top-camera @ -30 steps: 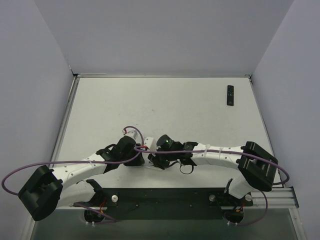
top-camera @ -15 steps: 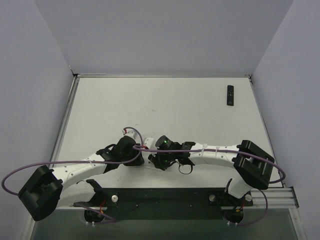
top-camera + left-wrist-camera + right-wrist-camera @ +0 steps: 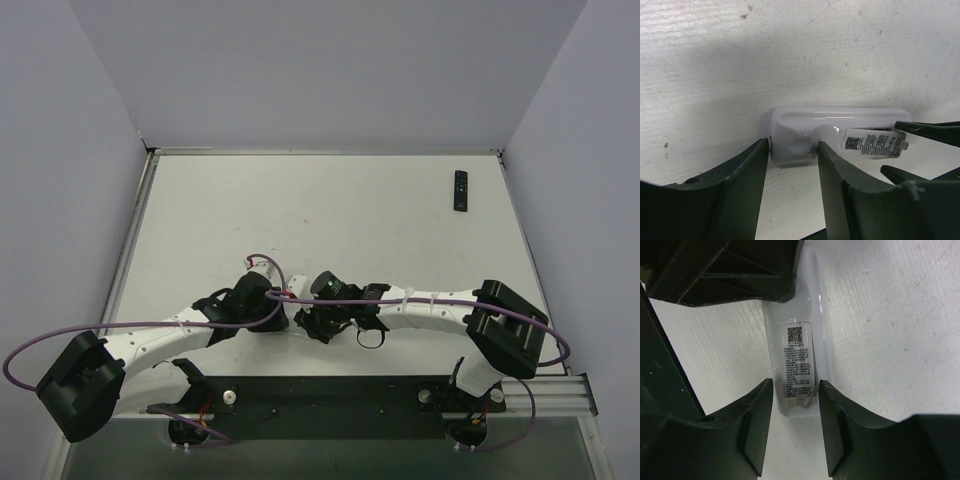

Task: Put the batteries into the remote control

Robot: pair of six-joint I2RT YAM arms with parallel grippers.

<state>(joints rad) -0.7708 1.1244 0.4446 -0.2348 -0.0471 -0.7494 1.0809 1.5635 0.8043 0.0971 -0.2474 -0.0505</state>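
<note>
The white remote [image 3: 799, 365] lies labelled face up on the desk [image 3: 300, 220], near the middle of its near edge, with both arms crowded over it. Your left pincer [image 3: 793, 145] sits at its left end. Its fingers are apart, one against the rounded end and the other crossing in front of the body, and I cannot tell whether they clamp it. Your right pincer [image 3: 796, 382] hangs over the right end, by the label. Its fingers are apart and the gap looks narrower than the remote, so I judge it is above the casing and gripping nothing.

No battery shows in any view, and neither pincer carries one. You will have to find them before anything can be loaded.

The main risk is the crowding. The two sets of fingers are just beside each other, so a careless lift or turn by either arm could knock the other or drag the remote along. If the left hold is loose, a push from the right could slide or spin the remote on the smooth desk. A black remote [image 3: 460, 190] lies well apart at the far right, so don't take it for the target.
</note>
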